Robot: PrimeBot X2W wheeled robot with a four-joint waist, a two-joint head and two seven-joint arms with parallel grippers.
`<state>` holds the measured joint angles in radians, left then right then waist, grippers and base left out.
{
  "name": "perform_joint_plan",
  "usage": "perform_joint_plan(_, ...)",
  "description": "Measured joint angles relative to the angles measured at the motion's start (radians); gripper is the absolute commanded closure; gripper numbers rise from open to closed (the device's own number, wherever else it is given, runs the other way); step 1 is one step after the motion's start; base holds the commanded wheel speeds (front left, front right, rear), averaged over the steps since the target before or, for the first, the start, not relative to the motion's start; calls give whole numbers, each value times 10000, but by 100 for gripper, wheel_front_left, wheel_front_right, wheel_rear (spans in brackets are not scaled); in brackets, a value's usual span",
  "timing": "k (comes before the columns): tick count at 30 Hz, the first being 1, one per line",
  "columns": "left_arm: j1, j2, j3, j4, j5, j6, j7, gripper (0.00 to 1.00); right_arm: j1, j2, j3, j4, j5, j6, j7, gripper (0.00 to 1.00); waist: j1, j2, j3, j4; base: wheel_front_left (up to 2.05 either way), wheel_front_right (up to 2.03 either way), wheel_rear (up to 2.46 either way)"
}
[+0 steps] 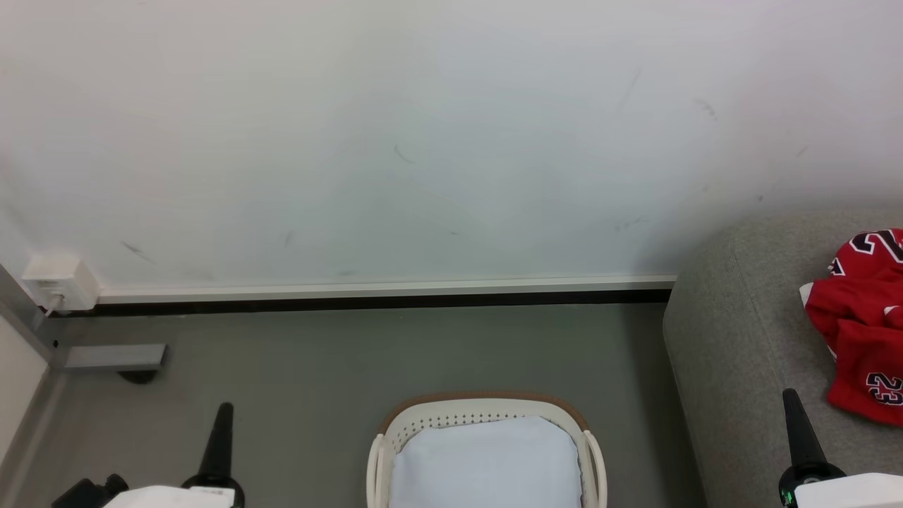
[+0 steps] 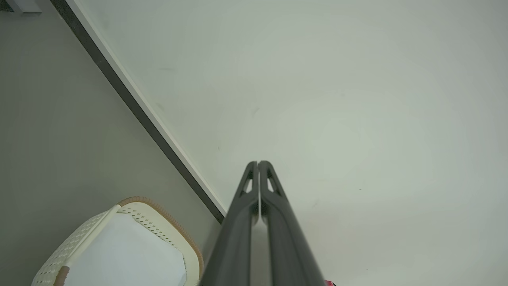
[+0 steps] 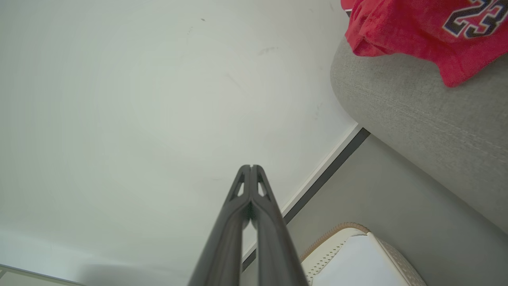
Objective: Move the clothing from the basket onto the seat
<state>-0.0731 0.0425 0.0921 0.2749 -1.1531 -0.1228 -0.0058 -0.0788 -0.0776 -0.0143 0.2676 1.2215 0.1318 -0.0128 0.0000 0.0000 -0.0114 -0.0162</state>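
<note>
Now, left hand (image 2: 258, 163) fully closed, right hand (image 3: 251, 167) fully closed, clothing (image 1: 862, 331) on seat (image 1: 741, 353).

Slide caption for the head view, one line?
Red jerseys on the grey sofa; basket on the floor, its white bottom bare.

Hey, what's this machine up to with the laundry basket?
A robot is clearing a basket of red jerseys onto the grey sofa. The jerseys lie heaped on the sofa, and the basket's white bottom looks bare. Its left hand and right hand are both shut, holding nothing.
</note>
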Motion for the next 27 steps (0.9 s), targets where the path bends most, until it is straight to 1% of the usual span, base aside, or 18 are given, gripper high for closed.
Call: perform_joint_plan(27,-207,15,125,-176,-2406,0,635,100,-190,105,-474,-79,2111,0,637,100,0,0,53,76,0,0,0)
